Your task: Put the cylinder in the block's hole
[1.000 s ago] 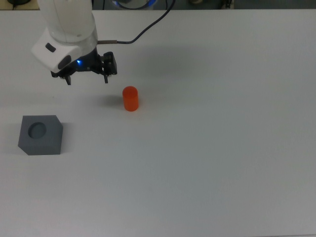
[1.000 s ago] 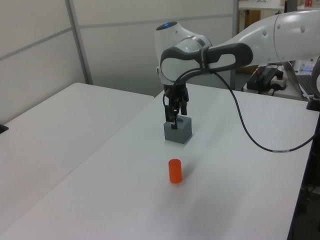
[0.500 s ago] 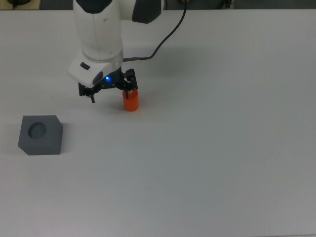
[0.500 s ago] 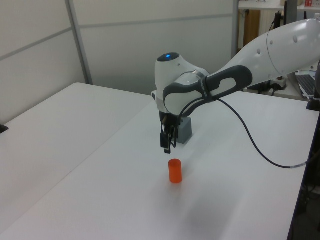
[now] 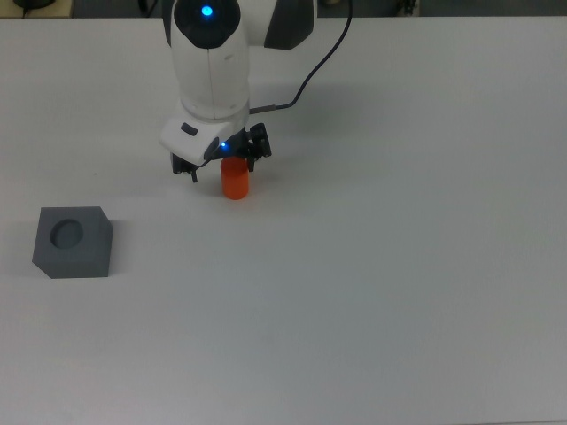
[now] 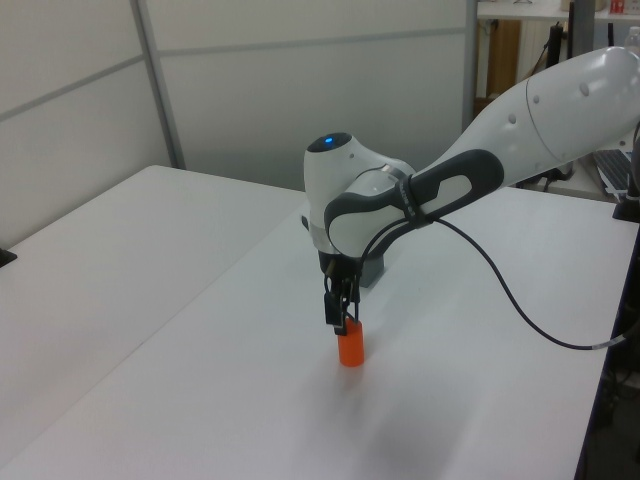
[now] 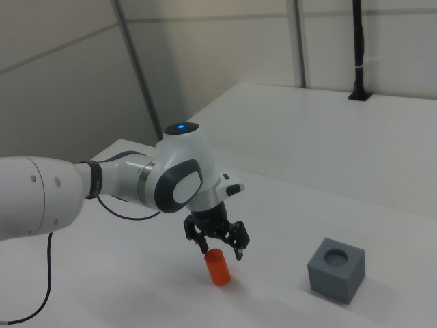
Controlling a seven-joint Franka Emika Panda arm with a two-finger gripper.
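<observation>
Gripper (image 7: 220, 244), fingers spread, hung just above the upright cylinder (image 5: 235, 180) at top view's upper centre, block (image 5: 73, 242) far left; should centre, descend squarely before closing.

Bright even overhead light, faint soft shadows, no glare, sharp.

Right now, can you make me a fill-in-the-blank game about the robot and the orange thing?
1. The pincer hangs right above the ____ cylinder.
2. The cylinder stands upright on the white ____.
3. The round hole in the grey block is ____.
4. In the top view, the block lies to the cylinder's ____.

Missing words: orange; table; empty; left
</observation>
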